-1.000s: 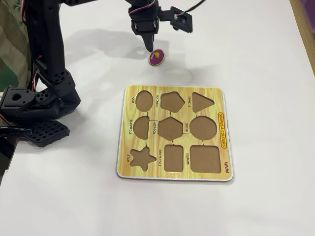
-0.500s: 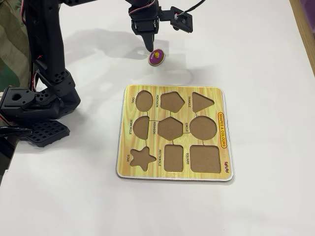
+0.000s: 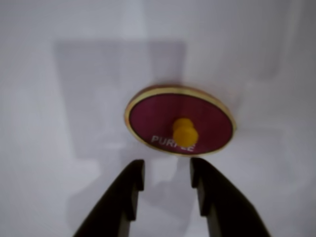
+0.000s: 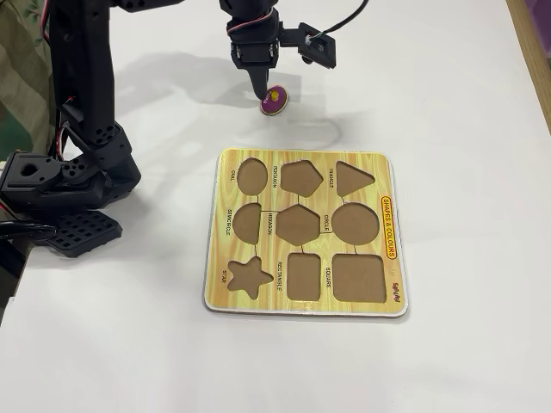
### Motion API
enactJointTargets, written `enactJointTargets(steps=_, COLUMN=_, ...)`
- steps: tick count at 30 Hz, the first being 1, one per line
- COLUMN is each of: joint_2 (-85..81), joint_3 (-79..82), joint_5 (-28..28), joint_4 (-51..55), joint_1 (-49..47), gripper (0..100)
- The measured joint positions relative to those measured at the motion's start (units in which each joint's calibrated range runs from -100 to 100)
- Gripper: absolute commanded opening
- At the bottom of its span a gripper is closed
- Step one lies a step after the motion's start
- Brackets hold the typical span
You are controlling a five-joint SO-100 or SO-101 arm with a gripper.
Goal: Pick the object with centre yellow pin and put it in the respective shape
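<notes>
The object with centre yellow pin (image 3: 163, 116) is a purple oval piece with a pale rim, lying flat on the white table. In the wrist view its yellow knob (image 3: 185, 132) sits just beyond my gripper (image 3: 167, 170). My gripper is open, its two dark fingers (image 3: 129, 192) short of the piece's near edge with only bare table between them. From the fixed view, the piece (image 4: 274, 101) lies behind the puzzle board (image 4: 222, 249), and my gripper (image 4: 261, 88) hangs just above its left side. The oval hole (image 4: 252, 175) is at the board's top left.
The board has several empty cut-outs, among them a star (image 4: 249, 277) and a square (image 4: 358, 277). The arm's black base (image 4: 65, 185) stands at the left table edge. A cable and camera mount (image 4: 315, 43) stick out right of the wrist.
The wrist has shifted slightly down in the fixed view, with the camera mount tilting lower. The purple piece has not moved.
</notes>
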Motion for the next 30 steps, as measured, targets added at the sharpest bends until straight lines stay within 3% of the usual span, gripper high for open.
enactJointTargets(steps=17, joint_2=0.0, joint_3=0.0, joint_5=0.0, joint_4=0.0, joint_1=1.4, gripper=11)
enactJointTargets(steps=30, joint_2=0.0, joint_3=0.0, joint_5=0.0, joint_4=-6.4, joint_1=1.4, gripper=11)
